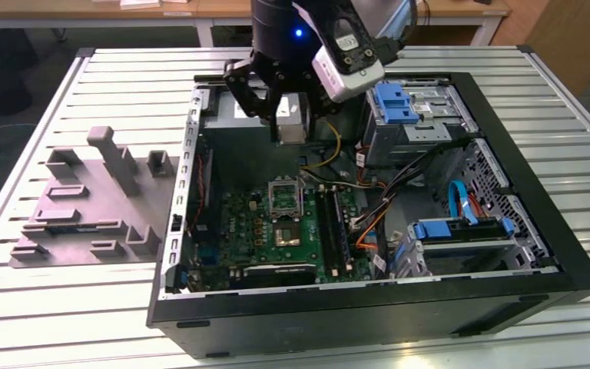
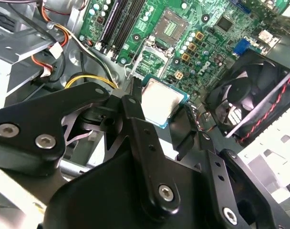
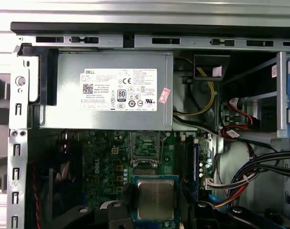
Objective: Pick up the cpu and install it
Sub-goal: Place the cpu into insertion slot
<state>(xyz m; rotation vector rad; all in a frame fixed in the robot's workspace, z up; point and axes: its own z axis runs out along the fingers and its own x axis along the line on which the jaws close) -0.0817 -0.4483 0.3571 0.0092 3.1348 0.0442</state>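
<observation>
Slatted metal desk [image 1: 578, 165] carries an open black computer case [image 1: 377, 311], and the claw [image 1: 293, 123] hangs over the far end of that case, up above the boards rather than down among them. It is clenched on the cpu [image 2: 160, 101]. In both wrist views the thin square chip sits between the two black fingers [image 2: 131, 102], pinched at opposite edges, with its pale metal face [image 3: 155, 199] turned toward the cameras and a greenish rim around it. The chip is clear of the board and touches nothing but the claw. In the first wrist view the green motherboard [image 3: 111, 162] lies beneath it, with the open processor socket [image 3: 145, 144] a little beyond the chip, toward the grey power supply [image 3: 107, 90] at the case wall. In the second wrist view a black fan [image 2: 245, 100] stands near the chip. On the exterior view's left, well apart from the claw, a grey plastic fixture [image 1: 90, 204] lies on the desk beside the case.
</observation>
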